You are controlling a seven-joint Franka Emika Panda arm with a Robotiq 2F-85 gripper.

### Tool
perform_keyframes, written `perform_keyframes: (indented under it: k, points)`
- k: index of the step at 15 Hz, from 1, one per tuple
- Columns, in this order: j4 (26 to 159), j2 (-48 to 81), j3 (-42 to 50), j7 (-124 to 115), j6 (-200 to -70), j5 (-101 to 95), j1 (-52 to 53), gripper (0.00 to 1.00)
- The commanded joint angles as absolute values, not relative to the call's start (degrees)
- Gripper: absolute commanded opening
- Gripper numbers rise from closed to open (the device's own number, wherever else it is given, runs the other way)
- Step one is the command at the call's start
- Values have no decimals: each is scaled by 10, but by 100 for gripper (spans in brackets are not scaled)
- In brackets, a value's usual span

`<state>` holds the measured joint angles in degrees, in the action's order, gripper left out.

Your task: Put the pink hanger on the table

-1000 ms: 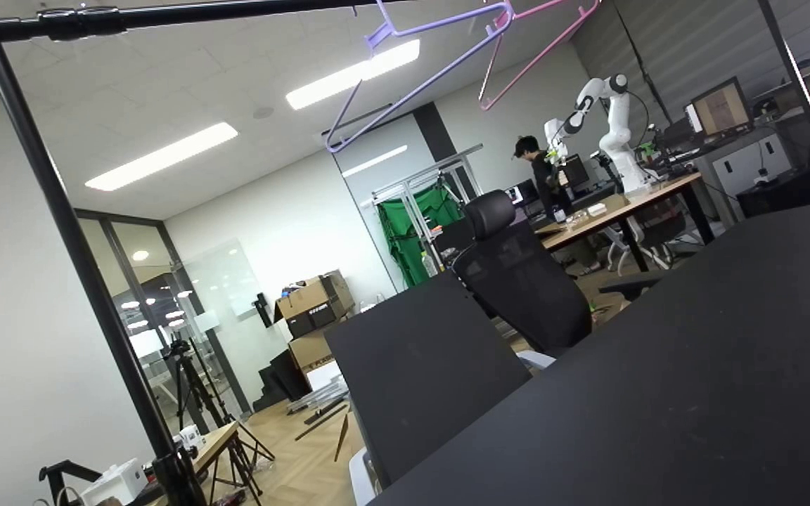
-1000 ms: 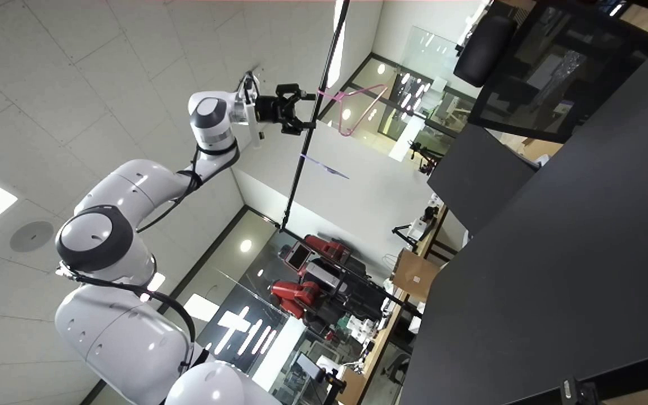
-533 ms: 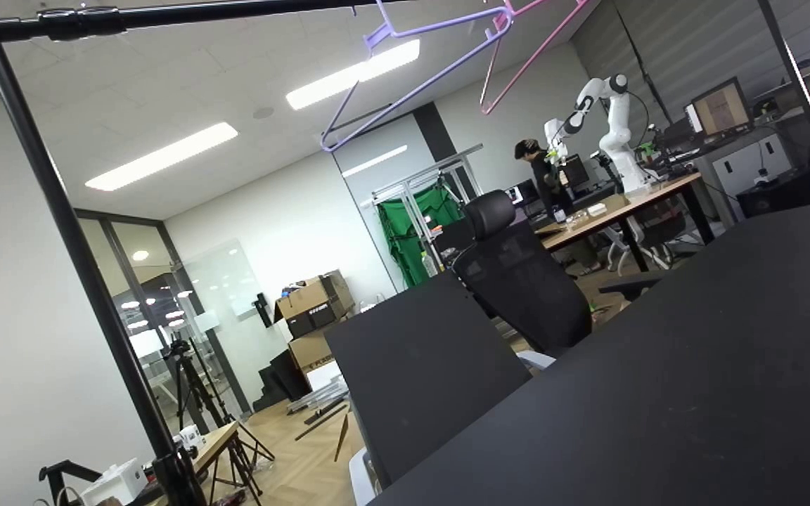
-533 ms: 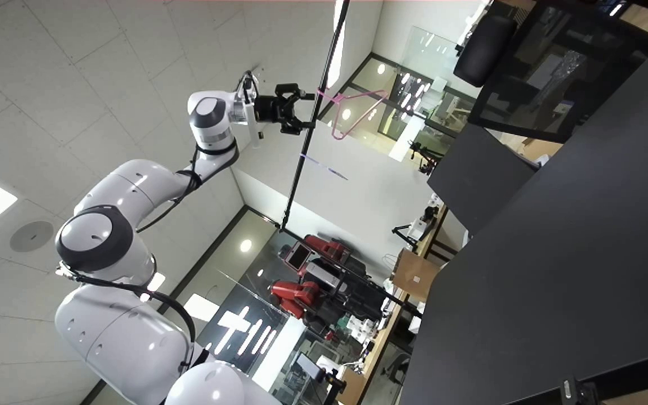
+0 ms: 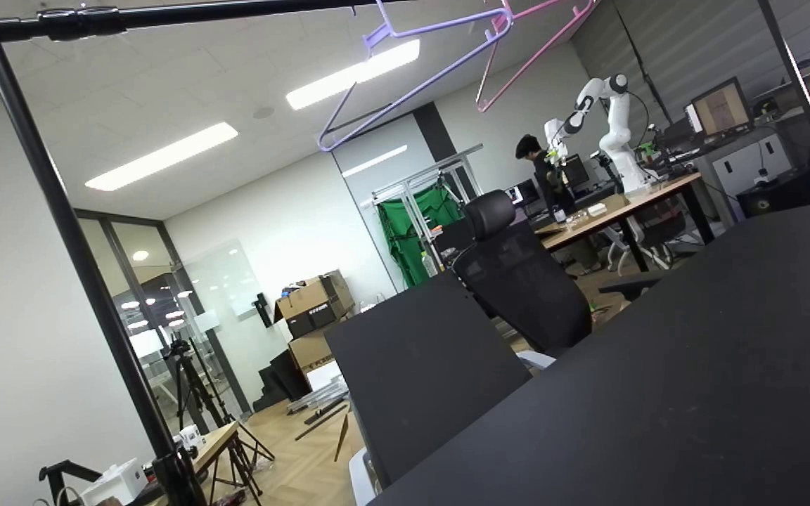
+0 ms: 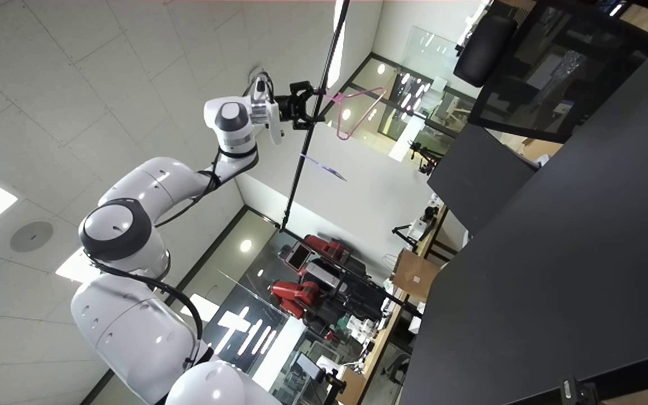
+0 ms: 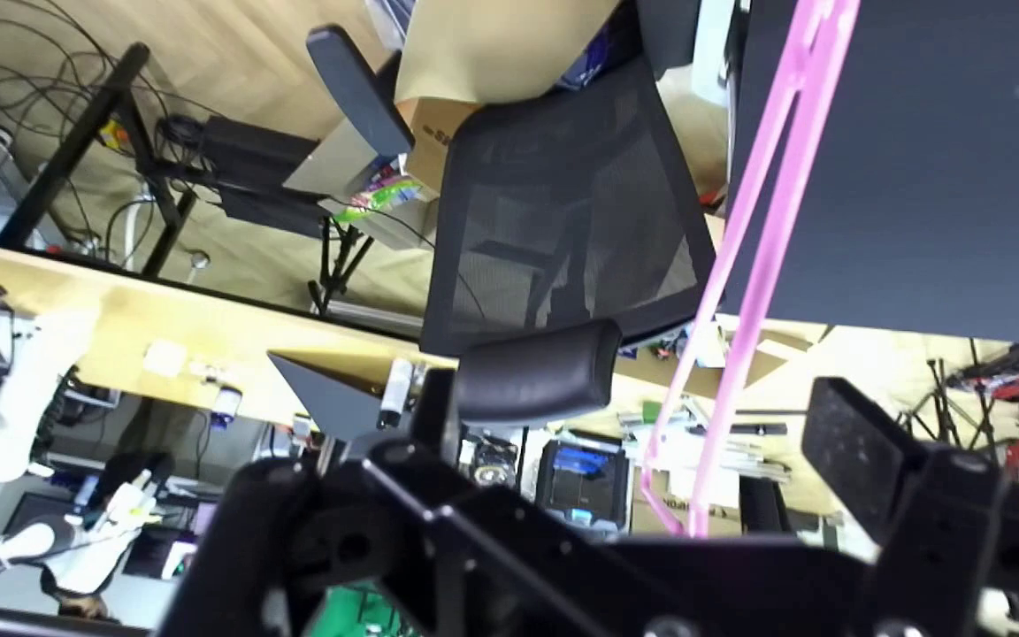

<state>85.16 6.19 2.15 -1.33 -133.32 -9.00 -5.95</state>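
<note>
The pink hanger hangs from the black rail, its top out of frame in one of the views. It also shows in an exterior view, with its hook by the rail. In the wrist view the pink hanger runs down between the jaws, touching neither finger there. My gripper is open, its fingertips overlapping the rail in that view, close to the hook. It is also open in the wrist view. The black table lies well below; it also shows in an exterior view.
A lavender hanger hangs on the same rail, beside the pink one; it shows edge-on in an exterior view. A black mesh chair and a black panel stand past the table's edge. A rack post stands at the side.
The arm has moved to the right in an exterior view, bringing my open gripper onto the rail and nearer the pink hanger's hook. Both hangers swing slightly.
</note>
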Motion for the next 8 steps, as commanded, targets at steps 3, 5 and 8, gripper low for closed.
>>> perform_keyframes:
  k: [3,5,8]
  points:
    - [795,151,30,-60,-1473,-89,-37,100]
    - [774,178,36,-75,-1515,-97,-27,100]
    - [751,207,45,-101,-1576,-127,-13,75]
